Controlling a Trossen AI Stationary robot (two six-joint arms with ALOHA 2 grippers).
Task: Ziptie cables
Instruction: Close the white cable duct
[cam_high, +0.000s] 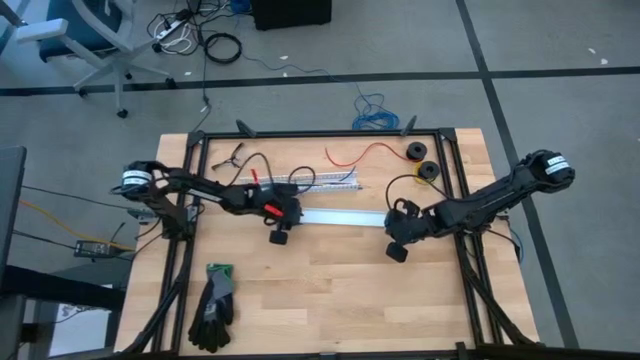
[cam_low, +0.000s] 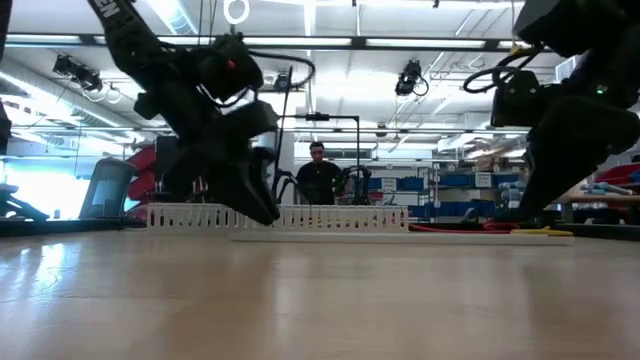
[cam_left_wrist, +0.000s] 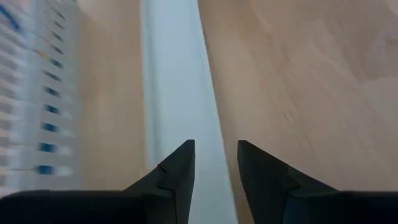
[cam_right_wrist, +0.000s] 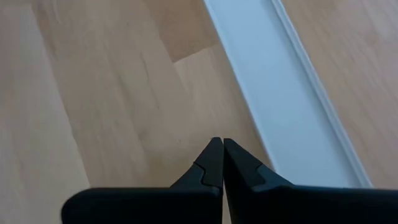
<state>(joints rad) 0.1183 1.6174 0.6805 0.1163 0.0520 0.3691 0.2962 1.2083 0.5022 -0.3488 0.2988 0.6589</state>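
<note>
Thin multicoloured cables (cam_high: 335, 180) lying loose along the slotted channel (cam_high: 318, 182) at the counter's (cam_high: 330, 290) far side. Left gripper (cam_left_wrist: 216, 163) jaws apart, empty, above the white cover strip (cam_high: 340, 217). Right gripper (cam_right_wrist: 217, 155) jaws together.

Two black spools (cam_high: 414, 151), one pair of gloves (cam_high: 213, 306) (dark), one slotted channel (cam_high: 325, 181)

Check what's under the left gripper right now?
Under the left gripper, jaws parted with nothing between them, lies the flat white strip on bare wood. The slotted white channel sits beside it. The strip's stretch beneath the fingers is only partly hidden.
</note>
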